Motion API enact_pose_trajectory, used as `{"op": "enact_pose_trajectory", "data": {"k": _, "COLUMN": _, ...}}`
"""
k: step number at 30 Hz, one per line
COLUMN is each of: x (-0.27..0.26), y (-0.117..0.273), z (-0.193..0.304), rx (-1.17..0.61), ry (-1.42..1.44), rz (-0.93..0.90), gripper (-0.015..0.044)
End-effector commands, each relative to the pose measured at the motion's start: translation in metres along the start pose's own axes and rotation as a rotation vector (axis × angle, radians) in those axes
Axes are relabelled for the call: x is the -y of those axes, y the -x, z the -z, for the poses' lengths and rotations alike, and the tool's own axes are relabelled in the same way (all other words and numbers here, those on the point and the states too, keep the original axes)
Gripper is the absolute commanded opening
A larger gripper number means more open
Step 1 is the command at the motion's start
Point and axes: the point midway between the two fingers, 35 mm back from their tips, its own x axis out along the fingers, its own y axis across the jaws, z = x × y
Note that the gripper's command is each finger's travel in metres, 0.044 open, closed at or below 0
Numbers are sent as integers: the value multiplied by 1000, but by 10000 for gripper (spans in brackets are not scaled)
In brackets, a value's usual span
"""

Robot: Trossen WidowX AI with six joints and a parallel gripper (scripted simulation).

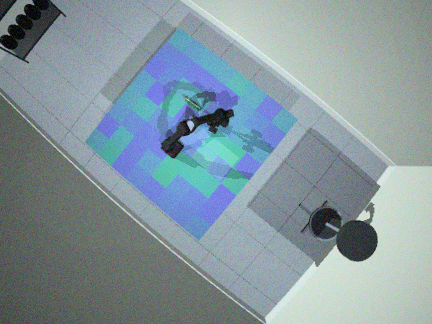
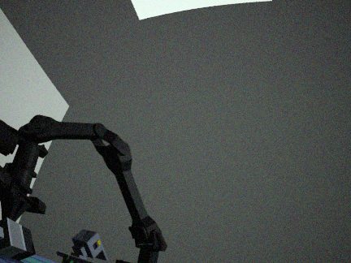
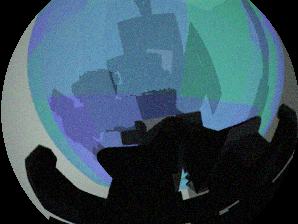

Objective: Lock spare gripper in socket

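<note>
From above, at the far left corner, a rack [image 1: 46, 38] carries a slanting row of dark discs [image 1: 20, 32]; whether they sit in any container I cannot tell. Grey tiled floor [image 1: 75, 62] runs down to the right between pale edges. Next comes the bench [image 1: 132, 172] [image 3: 232, 65], its top a patchwork of blue, violet and green, crossed by overlapping shadows. The black arm [image 1: 200, 121] [image 2: 132, 192] reaches over it from its lower left part towards the right, and a thin greenish strip [image 1: 192, 103] lies just beside it. Further right is a darker grey patch of floor [image 1: 310, 165], then a dark round seat [image 1: 326, 223] and a larger dark disc [image 1: 357, 240] in front of the pale wall [image 1: 400, 220]. From outside, the pincer [image 2: 11, 217] [image 3: 169, 120] hangs low at the left, clenched, near a grey block [image 2: 17, 237] with a light face. Right of that, well apart, stands a tilted grey block [image 2: 87, 240] with a yellow mark on the side; the arm's lower links come down further right. The pin is too small and dark to make out, and I cannot tell which block is the spare gripper or the socket. In the wrist view, black parts cover the lower middle.
</note>
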Motion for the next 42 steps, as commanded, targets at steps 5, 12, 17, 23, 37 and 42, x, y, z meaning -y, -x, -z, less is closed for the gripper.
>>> {"op": "enact_pose_trajectory", "data": {"k": 5, "x": 1, "y": -6, "z": -2, "rx": -8, "ry": 3, "rz": 9, "gripper": 0}}
{"op": "enact_pose_trajectory", "data": {"k": 12, "x": 1, "y": -7, "z": -4, "rx": -8, "ry": 3, "rz": 9, "gripper": 0}}
{"op": "enact_pose_trajectory", "data": {"k": 17, "x": 1, "y": -7, "z": -5, "rx": -8, "ry": 3, "rz": 9, "gripper": 0}}
{"op": "enact_pose_trajectory", "data": {"k": 23, "x": 0, "y": -2, "z": -9, "rx": -6, "ry": 2, "rz": 7, "gripper": 0}}
{"op": "enact_pose_trajectory", "data": {"k": 37, "x": 0, "y": 37, "z": -22, "rx": 7, "ry": -5, "rz": -1, "gripper": 0}}
{"op": "enact_pose_trajectory", "data": {"k": 42, "x": 0, "y": 50, "z": -20, "rx": 6, "ry": -5, "rz": 0, "gripper": 0}}
